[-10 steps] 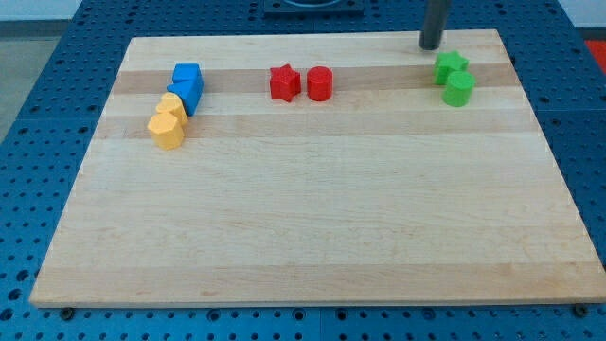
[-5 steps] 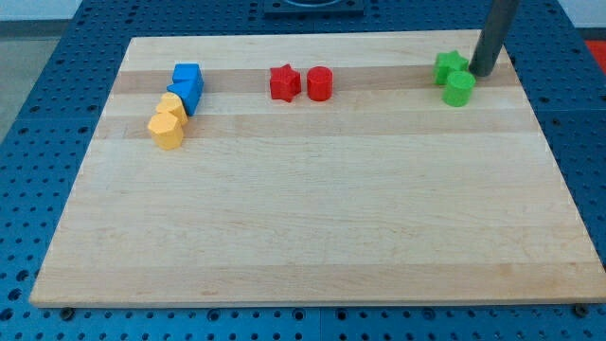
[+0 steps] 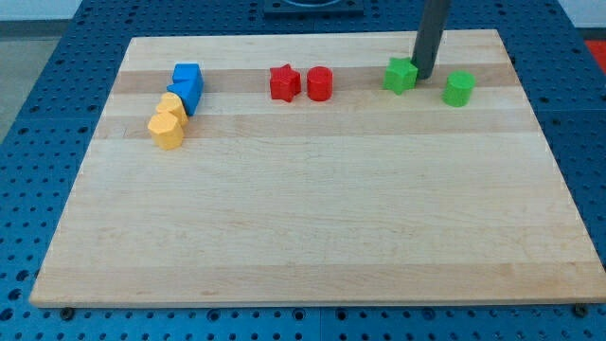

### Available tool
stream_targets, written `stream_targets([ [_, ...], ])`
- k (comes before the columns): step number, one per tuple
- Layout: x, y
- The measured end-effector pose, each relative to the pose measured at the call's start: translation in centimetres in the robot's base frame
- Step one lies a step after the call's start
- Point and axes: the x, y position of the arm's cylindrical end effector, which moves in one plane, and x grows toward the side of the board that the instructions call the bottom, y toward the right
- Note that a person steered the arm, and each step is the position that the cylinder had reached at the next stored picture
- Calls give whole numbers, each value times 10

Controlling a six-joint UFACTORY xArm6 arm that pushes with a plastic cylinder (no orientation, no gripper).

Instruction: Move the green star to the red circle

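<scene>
The green star (image 3: 400, 75) lies near the view's top, right of centre, on the wooden board (image 3: 312, 208). My tip (image 3: 423, 75) touches the star's right side. The red circle (image 3: 319, 83) sits to the star's left, with a gap of bare board between them. A red star (image 3: 284, 82) sits just left of the red circle.
A green cylinder (image 3: 459, 88) stands to the right of my tip, apart from the star. Two blue blocks (image 3: 187, 85) and two yellow blocks (image 3: 169, 120) cluster at the upper left of the board.
My tip moved from the right of the green pair to the left, pushing the green star leftward away from the green cylinder, toward the red circle.
</scene>
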Motion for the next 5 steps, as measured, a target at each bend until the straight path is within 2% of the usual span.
stream_targets([
  [3, 30, -26],
  [5, 30, -50],
])
